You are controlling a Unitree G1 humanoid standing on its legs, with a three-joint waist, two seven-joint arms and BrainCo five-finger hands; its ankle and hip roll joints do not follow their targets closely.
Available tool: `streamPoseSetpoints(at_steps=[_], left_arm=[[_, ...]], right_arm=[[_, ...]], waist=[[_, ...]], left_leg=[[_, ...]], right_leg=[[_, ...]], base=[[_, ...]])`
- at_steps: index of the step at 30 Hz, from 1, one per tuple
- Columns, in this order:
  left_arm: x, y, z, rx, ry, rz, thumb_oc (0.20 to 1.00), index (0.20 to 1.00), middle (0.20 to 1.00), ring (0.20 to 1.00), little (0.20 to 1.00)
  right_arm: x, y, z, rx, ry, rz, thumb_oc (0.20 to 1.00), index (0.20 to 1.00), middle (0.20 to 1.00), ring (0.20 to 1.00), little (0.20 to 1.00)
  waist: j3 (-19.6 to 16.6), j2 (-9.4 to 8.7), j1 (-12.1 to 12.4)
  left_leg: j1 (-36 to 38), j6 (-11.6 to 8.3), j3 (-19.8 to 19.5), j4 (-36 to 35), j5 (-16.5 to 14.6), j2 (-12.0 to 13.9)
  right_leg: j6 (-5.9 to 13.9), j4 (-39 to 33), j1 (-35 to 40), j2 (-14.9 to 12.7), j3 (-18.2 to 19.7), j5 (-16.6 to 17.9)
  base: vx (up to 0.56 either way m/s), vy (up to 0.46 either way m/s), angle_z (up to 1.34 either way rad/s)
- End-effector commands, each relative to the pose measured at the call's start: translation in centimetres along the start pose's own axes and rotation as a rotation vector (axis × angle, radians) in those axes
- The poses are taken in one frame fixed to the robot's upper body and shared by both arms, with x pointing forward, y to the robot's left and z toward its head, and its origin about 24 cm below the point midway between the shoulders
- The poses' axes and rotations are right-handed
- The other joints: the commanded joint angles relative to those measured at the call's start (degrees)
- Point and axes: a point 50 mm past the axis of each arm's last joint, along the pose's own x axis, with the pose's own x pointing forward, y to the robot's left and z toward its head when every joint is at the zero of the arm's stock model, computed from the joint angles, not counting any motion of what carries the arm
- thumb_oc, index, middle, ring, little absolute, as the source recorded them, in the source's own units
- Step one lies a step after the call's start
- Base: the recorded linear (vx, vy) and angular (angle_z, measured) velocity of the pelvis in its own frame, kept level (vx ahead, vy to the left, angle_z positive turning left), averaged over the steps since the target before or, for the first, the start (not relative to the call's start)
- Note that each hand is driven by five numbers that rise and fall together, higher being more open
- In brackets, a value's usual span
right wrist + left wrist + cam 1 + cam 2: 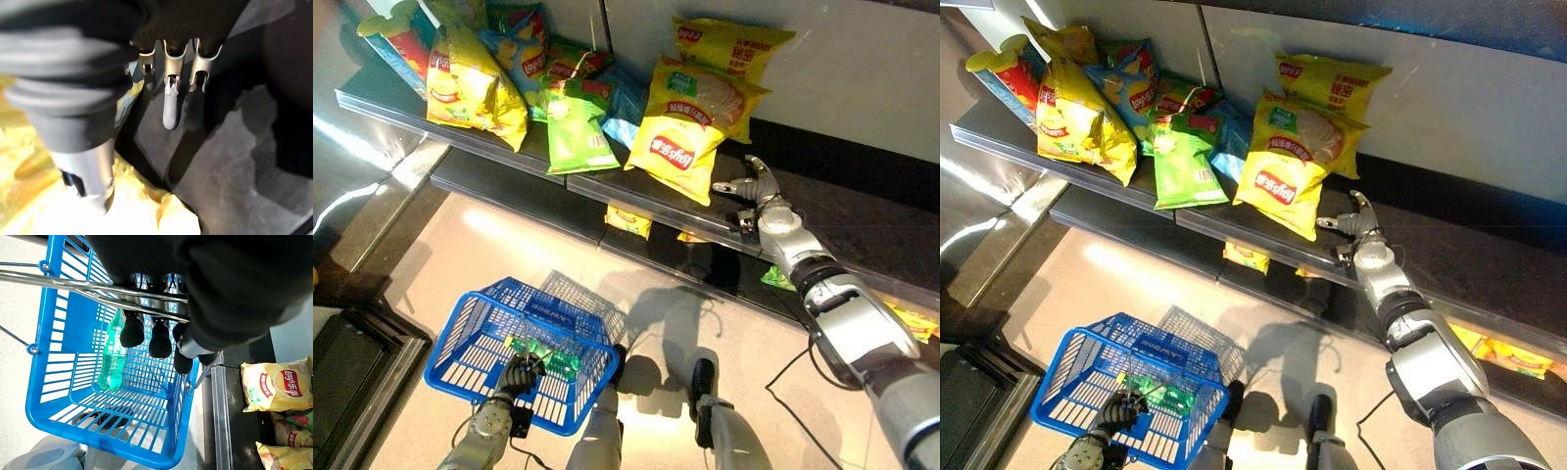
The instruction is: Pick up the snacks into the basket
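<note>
- Snacks sat on the upper shelf (pixel 607 186); nearest to the right hand (pixel 751 188) was the big yellow chip bag (pixel 690 122), leaning back just behind the shelf's front edge.
- Right fingers (pixel 170 105) were straight and spread, gripping nothing; thumb (pixel 88 171) was over the yellow bag's corner, hand just beside the bag at the shelf edge.
- Left hand (pixel 517 375) was clenched on the blue basket (pixel 460 348) by its wire handle (pixel 98 289), low on the floor side of the shelf.
- Basket already held a green bottle (pixel 111 357).
- Judgement: step in hand was the reach for the yellow bag. Slide fingers under the bag's near edge, thumb on top, pinch the seam, not the puffed middle.
- Risk: dragging could knock the green bag (pixel 576 132) beside it off the shelf.
- Keep the basket level, mouth towards the shelf.
</note>
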Motion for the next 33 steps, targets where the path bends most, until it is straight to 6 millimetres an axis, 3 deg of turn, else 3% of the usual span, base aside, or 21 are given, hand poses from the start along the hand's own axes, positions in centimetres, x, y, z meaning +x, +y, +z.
streamPoseSetpoints(at_steps=[1,6,8,11,33], left_arm=[[-0.1,-1.3,2.2,-0.011,-0.129,-0.065,0.2,0.2,0.2,0.2,0.2],[-0.3,-0.8,2.0,0.01,-0.129,-0.058,0.2,0.2,0.2,0.2,0.2],[-0.4,-0.6,1.8,0.02,-0.13,-0.051,0.2,0.2,0.2,0.2,0.2],[-0.4,-0.6,2.1,0.024,-0.145,-0.053,0.2,0.2,0.2,0.2,0.2],[-0.5,-1.1,1.7,0.044,-0.137,-0.069,0.2,0.2,0.2,0.2,0.2]], right_arm=[[-0.2,2.3,5.5,0.028,-0.232,0.111,1.0,1.0,1.0,1.0,1.0],[-1.8,4.3,8.9,-0.018,-0.422,0.213,1.0,1.0,1.0,1.0,1.0],[-2.8,4.3,10.6,-0.033,-0.534,0.221,1.0,1.0,1.0,1.0,1.0],[-3.3,3.9,11.4,-0.008,-0.586,0.217,1.0,1.0,1.0,1.0,1.0],[-2.4,2.5,12.1,-0.055,-0.582,0.157,1.0,1.0,1.0,1.0,1.0]], waist=[[1.3,-1.76,0.9],[1.4,-2.57,0.7],[1.6,-2.76,0.6],[1.5,-2.68,0.5],[1.8,-2.25,0.1]], left_leg=[[1.1,2.39,0.9,0.2,-1.2,-3.4],[1.1,2.52,0.9,0.4,-1.5,-3.3],[1.4,2.64,1.0,0.7,-2.1,-3.5],[1.1,2.72,1.0,0.9,-2.1,-3.5],[0.7,2.78,1.7,1.4,-2.5,-4.0]], right_leg=[[6.92,-5.7,4.6,-1.7,4.1,-0.3],[6.98,-5.8,4.7,-1.8,4.3,-0.4],[7.12,-5.6,5.0,-2.0,4.4,-0.6],[7.19,-5.8,4.8,-2.2,4.4,-0.3],[7.25,-6.6,4.8,-2.2,6.0,0.2]], base=[[0.02,-0.005,0.05],[0.0,0.001,0.01],[0.03,0.014,0.08],[0.02,0.018,0.06],[0.0,0.004,0.01]])
